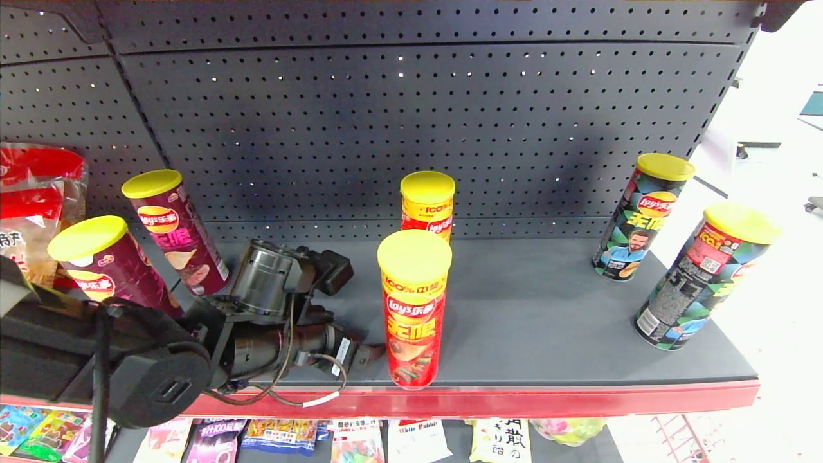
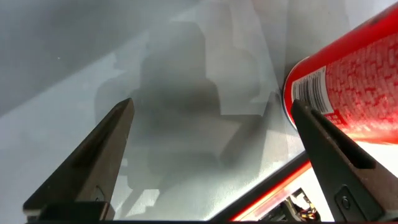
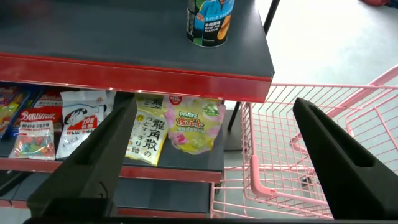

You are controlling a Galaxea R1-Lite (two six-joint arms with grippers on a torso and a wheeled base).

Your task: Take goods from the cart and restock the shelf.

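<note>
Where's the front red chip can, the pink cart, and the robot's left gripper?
front red chip can [image 1: 413, 321], head view, middle of its red label.
pink cart [image 3: 252, 168], right wrist view, its wire corner.
left gripper [image 2: 212, 104], left wrist view, midway between its open fingertips.

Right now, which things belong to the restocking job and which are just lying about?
Job: front red tube with yellow lid, open left gripper beside it, grey metal shelf, pink wire cart.
Just there: two maroon yellow-lidded tubes, two black-green tubes, snack packets on the lower shelf.
</note>
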